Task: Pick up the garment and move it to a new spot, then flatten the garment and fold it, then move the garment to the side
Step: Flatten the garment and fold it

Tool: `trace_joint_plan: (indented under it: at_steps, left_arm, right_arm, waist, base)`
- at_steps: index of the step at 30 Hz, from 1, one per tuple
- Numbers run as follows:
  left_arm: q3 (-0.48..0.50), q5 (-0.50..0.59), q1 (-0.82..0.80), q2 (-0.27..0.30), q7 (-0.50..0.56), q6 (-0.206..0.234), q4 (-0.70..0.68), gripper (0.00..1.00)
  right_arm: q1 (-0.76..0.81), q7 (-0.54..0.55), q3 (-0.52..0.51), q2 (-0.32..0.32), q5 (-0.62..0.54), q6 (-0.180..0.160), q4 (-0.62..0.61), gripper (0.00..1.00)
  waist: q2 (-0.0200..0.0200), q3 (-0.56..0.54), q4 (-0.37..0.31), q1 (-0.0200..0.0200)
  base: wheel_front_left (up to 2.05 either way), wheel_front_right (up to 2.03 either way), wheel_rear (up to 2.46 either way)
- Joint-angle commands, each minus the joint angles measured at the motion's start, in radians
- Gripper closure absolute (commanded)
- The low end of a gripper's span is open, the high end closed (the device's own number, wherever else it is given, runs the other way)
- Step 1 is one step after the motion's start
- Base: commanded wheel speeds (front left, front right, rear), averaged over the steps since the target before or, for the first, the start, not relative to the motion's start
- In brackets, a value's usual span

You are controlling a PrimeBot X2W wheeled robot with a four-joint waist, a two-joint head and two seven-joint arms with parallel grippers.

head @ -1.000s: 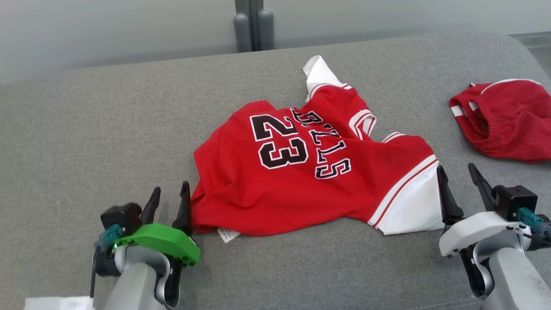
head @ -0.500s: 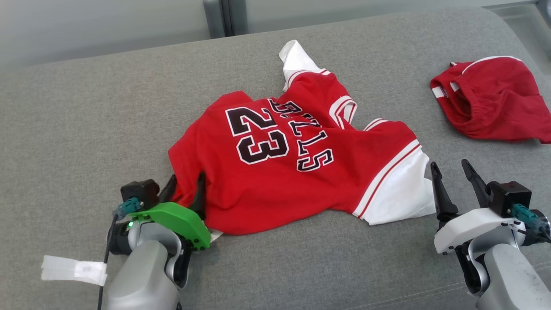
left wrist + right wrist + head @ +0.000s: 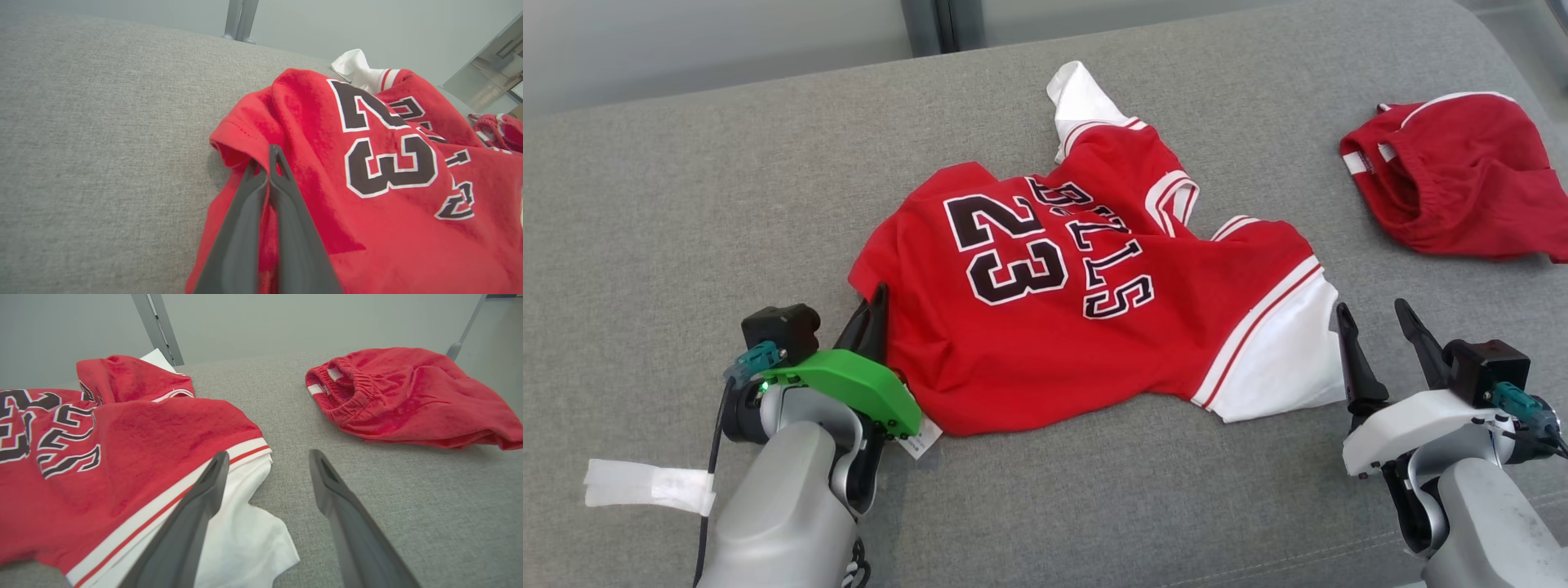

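Garment (image 3: 1094,343): red jersey with white sleeves, black "23" and black lettering on the upper face, laid crumpled near the centre of grey cushion (image 3: 686,204). Turned sideways in head view, with the stitched hem edge at left and the sleeves at right. One white sleeve bunched at the far edge, the other spread flat at the near right corner. Several soft folds across the red body, not flattened. White label (image 3: 920,443) protruding from beneath the near-left corner of the hem. Left gripper (image 3: 874,304), below green cover (image 3: 849,390): set at the left hem edge, jaws pressed together, clamped on a fold of red fabric. In left wrist view, fingers (image 3: 245,228) seen meeting at the tips, with red cloth caught between them and the hem edge puckered just past the tips. Right gripper (image 3: 1372,314): placed just beside the near-right white sleeve, jaws spread wide, nothing between them. In right wrist view, inner finger seen over the sleeve margin; contact with the cloth not determinable. Shorts (image 3: 1462,196): red, elastic waistband, heaped at the far right of the cushion, apart from the jersey. Tape strip (image 3: 645,486): white, attached to the left arm's cable at near left, beside the left forearm.
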Motion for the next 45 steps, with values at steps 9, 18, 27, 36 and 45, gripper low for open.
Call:
trace_joint_plan:
  at_steps: [9, 18, 27, 36, 45]
  left_arm:
    - [-0.003, 0.012, -0.102, 0.061, -0.003, -0.003, -0.054, 1.00]
    - [0.061, 0.091, -0.207, 0.104, -0.001, 0.042, 0.069, 0.00]
    - [0.214, 0.153, -0.092, 0.103, -0.002, 0.078, -0.020, 0.00]
    - [0.347, 0.194, 0.129, 0.034, -0.001, 0.032, -0.125, 0.00]
    - [0.258, 0.084, 0.164, -0.017, -0.002, -0.003, -0.059, 0.00]
  right_arm:
    - [-0.019, -0.003, 0.006, 0.003, 0.021, -0.001, 0.010, 0.00]
    - [-0.041, -0.003, 0.035, 0.012, 0.034, -0.001, 0.038, 0.00]
    - [-0.013, -0.003, -0.005, 0.019, 0.029, -0.001, 0.052, 0.00]
    - [0.014, -0.003, -0.017, 0.036, 0.023, -0.001, 0.050, 0.00]
    - [0.005, -0.003, -0.001, 0.041, 0.028, -0.001, 0.059, 0.00]
  waist:
    - [0.0000, 0.016, 0.015, 0.0000]
    - [0.0000, 0.055, -0.023, 0.0000]
    - [0.0000, -0.006, -0.004, 0.0000]
    - [0.0000, -0.033, 0.046, 0.0000]
    - [0.0000, -0.037, 0.049, 0.0000]
  base:
    - [0.00, 0.00, 0.00]
    - [0.00, 0.00, 0.00]
    - [0.00, 0.00, 0.00]
    - [0.00, 0.00, 0.00]
    - [0.00, 0.00, 0.00]
